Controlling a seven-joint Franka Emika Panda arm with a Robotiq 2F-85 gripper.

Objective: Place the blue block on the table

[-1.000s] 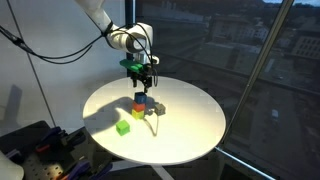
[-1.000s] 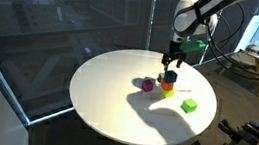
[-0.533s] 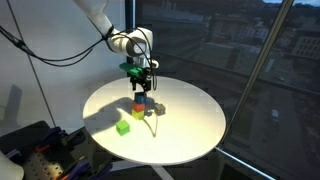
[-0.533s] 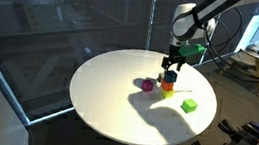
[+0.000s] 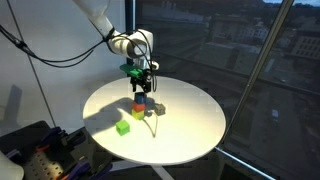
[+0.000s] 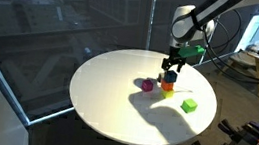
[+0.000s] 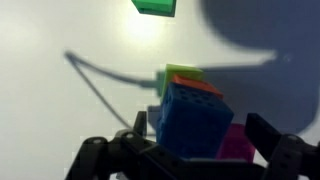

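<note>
The blue block (image 7: 190, 115) sits on top of a small stack, with an orange block (image 7: 196, 86) and a yellow block (image 7: 182, 71) showing under it. The stack (image 5: 140, 104) stands near the middle of the round white table (image 5: 190, 125), and it also shows in an exterior view (image 6: 167, 84). My gripper (image 7: 200, 135) is open. Its fingers hang just above the top of the blue block. In both exterior views the gripper (image 5: 142, 84) (image 6: 174, 64) is just above the stack.
A magenta block (image 7: 240, 142) (image 6: 148, 84) lies on the table right beside the stack. A loose green block (image 5: 122, 127) (image 6: 189, 106) (image 7: 155, 6) lies a little apart from it. Dark windows stand behind the table. Equipment sits by the table's edge (image 5: 40, 150).
The gripper has come down a little toward the stack. The blocks have not moved.
</note>
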